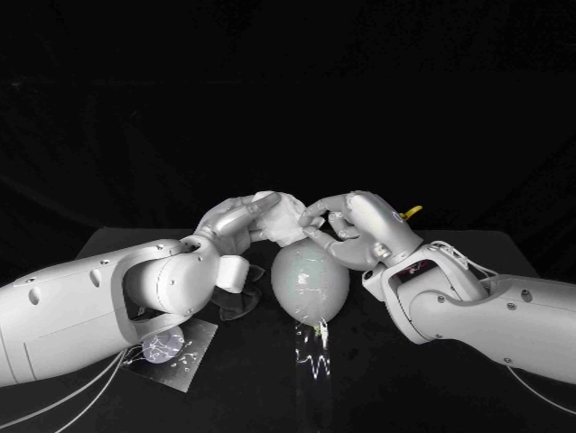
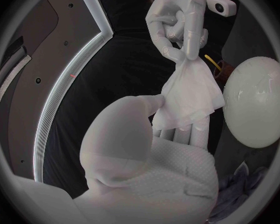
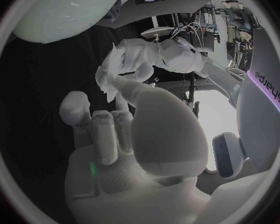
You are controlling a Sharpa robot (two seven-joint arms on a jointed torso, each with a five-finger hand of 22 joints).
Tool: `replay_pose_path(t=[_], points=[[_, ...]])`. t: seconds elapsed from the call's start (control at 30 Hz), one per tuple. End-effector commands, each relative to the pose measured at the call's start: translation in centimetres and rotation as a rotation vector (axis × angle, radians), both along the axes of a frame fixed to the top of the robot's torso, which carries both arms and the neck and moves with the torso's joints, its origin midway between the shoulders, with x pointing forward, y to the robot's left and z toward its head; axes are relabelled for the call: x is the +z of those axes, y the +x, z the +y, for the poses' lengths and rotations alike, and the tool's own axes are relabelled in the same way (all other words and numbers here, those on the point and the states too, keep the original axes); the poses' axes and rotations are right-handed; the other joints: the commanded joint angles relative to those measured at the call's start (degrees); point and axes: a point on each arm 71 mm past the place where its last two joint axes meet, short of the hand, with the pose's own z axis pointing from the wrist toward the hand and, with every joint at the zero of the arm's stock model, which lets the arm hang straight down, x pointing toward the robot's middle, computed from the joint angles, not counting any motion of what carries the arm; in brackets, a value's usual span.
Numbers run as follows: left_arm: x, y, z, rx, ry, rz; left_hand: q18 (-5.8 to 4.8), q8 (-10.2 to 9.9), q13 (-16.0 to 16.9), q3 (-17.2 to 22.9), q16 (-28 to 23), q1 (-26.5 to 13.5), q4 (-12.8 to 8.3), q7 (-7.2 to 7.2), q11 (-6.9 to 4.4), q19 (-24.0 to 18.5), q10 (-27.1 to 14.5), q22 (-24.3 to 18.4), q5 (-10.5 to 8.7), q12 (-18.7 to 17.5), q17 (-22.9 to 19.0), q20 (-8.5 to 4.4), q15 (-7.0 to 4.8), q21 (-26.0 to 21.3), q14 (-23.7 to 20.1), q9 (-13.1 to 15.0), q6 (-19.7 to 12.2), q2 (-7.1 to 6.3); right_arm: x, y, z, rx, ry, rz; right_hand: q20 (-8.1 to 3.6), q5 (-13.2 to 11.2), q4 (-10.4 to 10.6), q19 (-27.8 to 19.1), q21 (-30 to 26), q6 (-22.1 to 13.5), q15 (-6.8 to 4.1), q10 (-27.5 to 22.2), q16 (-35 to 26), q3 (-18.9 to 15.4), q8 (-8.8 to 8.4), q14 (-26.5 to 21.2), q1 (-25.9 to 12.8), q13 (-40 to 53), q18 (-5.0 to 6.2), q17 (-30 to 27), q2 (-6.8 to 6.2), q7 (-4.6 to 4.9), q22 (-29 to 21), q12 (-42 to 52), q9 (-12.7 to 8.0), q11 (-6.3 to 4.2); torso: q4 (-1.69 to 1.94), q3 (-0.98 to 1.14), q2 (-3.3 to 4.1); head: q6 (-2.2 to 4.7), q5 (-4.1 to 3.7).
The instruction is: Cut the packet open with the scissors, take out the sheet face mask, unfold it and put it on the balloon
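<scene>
The white sheet mask (image 1: pixel 283 216) hangs crumpled and partly folded between my two hands, just above the balloon. My left hand (image 1: pixel 240 223) grips its lower side, and my right hand (image 1: pixel 352 225) pinches its upper corner. The left wrist view shows the mask (image 2: pixel 190 92) stretched from my left hand's fingers (image 2: pixel 177 132) up to the right hand (image 2: pixel 180 25). The pale, shiny balloon (image 1: pixel 311 280) lies on the black table beneath the hands, also seen as the balloon (image 2: pixel 255 102) and the balloon (image 3: pixel 65 10). The silver packet (image 1: pixel 173 347) lies near the table's front, partly under my left arm.
A small yellow thing (image 1: pixel 412 212) pokes out behind my right hand; I cannot tell what it is. A dark crumpled piece (image 1: pixel 236 302) lies on the table (image 1: pixel 497 248) beside the balloon, under my left wrist.
</scene>
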Motion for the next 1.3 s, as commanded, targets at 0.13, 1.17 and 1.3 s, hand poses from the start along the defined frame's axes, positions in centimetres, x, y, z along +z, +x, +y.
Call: replay_pose_path(t=[0.13,1.17,1.3], points=[[0.2,0.3,0.3,0.021,-0.003,-0.018,0.61,0.3,0.0,0.1,0.4,-0.2,-0.4,0.68,-0.06,0.2,0.4,0.1,0.2,0.4,0.1,-0.18,-0.03,0.2,0.3,-0.1,0.4,0.52,-0.2,-0.3,0.1,0.043,-0.022,0.01,-0.05,0.2,-0.3,0.4,0.4,0.1,-0.05,5.7,0.2,0.4,0.59,6.0,-0.4,14.7,0.51,15.1,-0.04,0.32,0.3,0.1,0.3,-0.23,-0.02,-0.01,0.0,-0.06,0.05],[0.1,0.4,0.4,0.01,-0.003,-0.011,0.62,0.3,0.0,0.2,0.4,-0.2,-0.4,0.64,-0.11,0.3,0.5,0.1,0.2,0.4,0.1,-0.23,-0.08,0.2,0.5,0.0,0.5,0.49,-1.4,-0.5,-1.2,0.065,-0.079,0.072,-0.09,0.1,-0.8,0.5,0.6,0.2,-0.03,6.0,0.2,0.7,1.06,6.0,-0.8,15.1,0.46,15.1,-0.48,0.3,0.5,0.6,0.5,-0.21,-0.02,-0.02,-0.01,-0.33,0.37],[0.1,0.5,0.4,0.003,-0.002,-0.011,0.62,0.3,0.0,0.2,0.4,-0.2,-0.4,0.64,-0.11,0.3,0.5,0.1,0.2,0.4,0.1,-0.23,-0.09,0.2,0.5,0.0,0.5,0.47,-1.7,-0.5,-1.4,0.071,-0.087,0.088,-0.08,0.1,-0.8,0.1,0.2,-0.1,0.01,6.0,0.2,0.7,1.1,6.0,-1.2,15.1,0.56,15.1,-0.68,0.37,0.2,0.6,0.6,-0.16,0.03,-0.01,-0.04,-0.39,0.45]])
